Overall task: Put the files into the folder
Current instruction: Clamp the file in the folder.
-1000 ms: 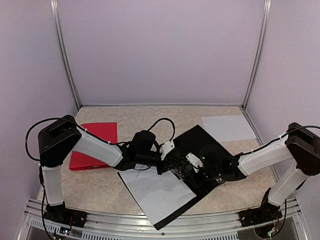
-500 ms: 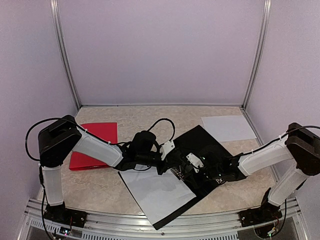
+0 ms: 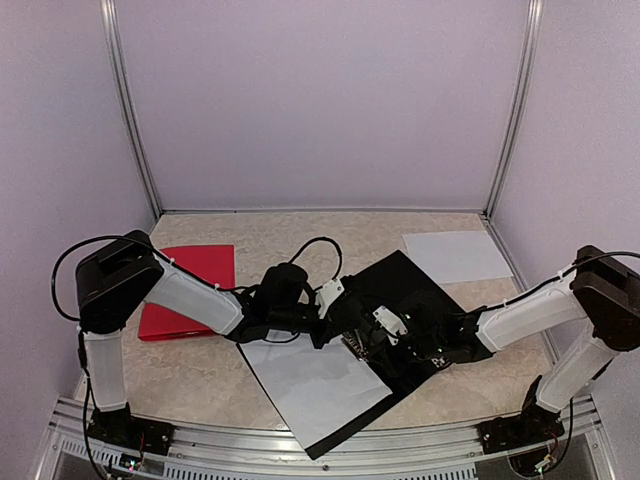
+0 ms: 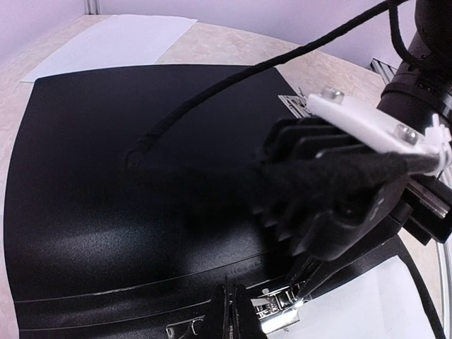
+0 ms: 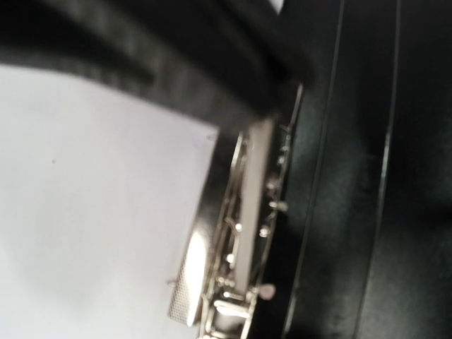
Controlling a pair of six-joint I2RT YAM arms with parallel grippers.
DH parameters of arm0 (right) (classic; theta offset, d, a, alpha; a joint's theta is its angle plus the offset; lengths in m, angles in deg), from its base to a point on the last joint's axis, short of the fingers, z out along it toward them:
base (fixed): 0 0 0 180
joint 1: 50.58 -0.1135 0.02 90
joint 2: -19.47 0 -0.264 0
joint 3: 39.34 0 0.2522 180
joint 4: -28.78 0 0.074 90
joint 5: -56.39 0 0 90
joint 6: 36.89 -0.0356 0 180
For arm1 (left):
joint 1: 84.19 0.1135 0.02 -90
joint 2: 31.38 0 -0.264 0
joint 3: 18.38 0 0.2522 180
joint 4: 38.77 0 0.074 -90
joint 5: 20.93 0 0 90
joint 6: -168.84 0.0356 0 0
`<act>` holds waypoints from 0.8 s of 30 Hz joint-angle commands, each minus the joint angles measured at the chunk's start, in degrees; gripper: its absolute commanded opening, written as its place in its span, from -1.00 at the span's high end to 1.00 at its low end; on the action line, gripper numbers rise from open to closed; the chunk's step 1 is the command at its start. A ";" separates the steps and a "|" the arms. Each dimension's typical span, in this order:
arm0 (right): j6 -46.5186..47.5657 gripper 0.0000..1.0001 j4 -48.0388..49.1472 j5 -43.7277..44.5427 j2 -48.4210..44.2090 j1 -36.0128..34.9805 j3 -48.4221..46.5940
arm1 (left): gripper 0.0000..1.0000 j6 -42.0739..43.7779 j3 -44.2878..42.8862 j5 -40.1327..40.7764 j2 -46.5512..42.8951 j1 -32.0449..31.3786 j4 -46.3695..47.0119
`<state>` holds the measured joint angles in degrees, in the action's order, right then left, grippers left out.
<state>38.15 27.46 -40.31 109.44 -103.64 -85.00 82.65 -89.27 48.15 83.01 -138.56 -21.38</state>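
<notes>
One white sheet (image 3: 318, 385) lies flat on the near half of the open black folder (image 3: 395, 275). It is plain paper with crisp straight edges, its long side butted up against the metal clip (image 5: 244, 240) at the spine. The sheet's outer edges stop just short of the folder's border, leaving a thin black margin. A second sheet (image 3: 457, 256) sits at the far right, square to the back corner and touching the black folder's edge.

The folder's cover is matte black with a fine pebbled grain and two pressed lines running along the spine. The clip is bright, shiny wire and plate — knurled at one end in the right wrist view. The folder lies slantwise, its near corner reaching the aluminium rail (image 3: 300, 440).

Both arms meet over the spine. The left gripper (image 4: 229, 316) has its fingers pressed together right at the clip, and whether anything is pinched there I cannot tell. The right gripper (image 3: 365, 340) is closed too, low over the clip and just beside the left one. What it may hold is lost in blur.

To the left lies a glossy red folder (image 3: 190, 285), closed, partly under the left arm. Marbled beige table (image 3: 200, 380) shows in front of it and behind the black folder, up to the lilac walls.
</notes>
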 commanded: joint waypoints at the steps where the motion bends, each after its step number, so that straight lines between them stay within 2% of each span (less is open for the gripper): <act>1: -0.24 1.00 -0.85 -0.22 -0.03 0.37 1.64 | 1.00 -2.45 3.49 2.76 0.97 1.12 -3.14; 11: -0.96 1.00 -1.13 0.41 0.26 0.40 1.49 | 1.00 -4.91 4.74 5.11 2.69 3.65 -6.53; 24: -1.32 1.00 -1.72 0.99 1.09 0.40 1.14 | 1.00 -4.83 2.32 6.23 5.23 5.41 -13.92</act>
<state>36.88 29.12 -40.31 109.46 -103.64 -84.65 77.54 -87.47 49.61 84.23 -135.59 -22.58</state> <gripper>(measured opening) 0.026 0.004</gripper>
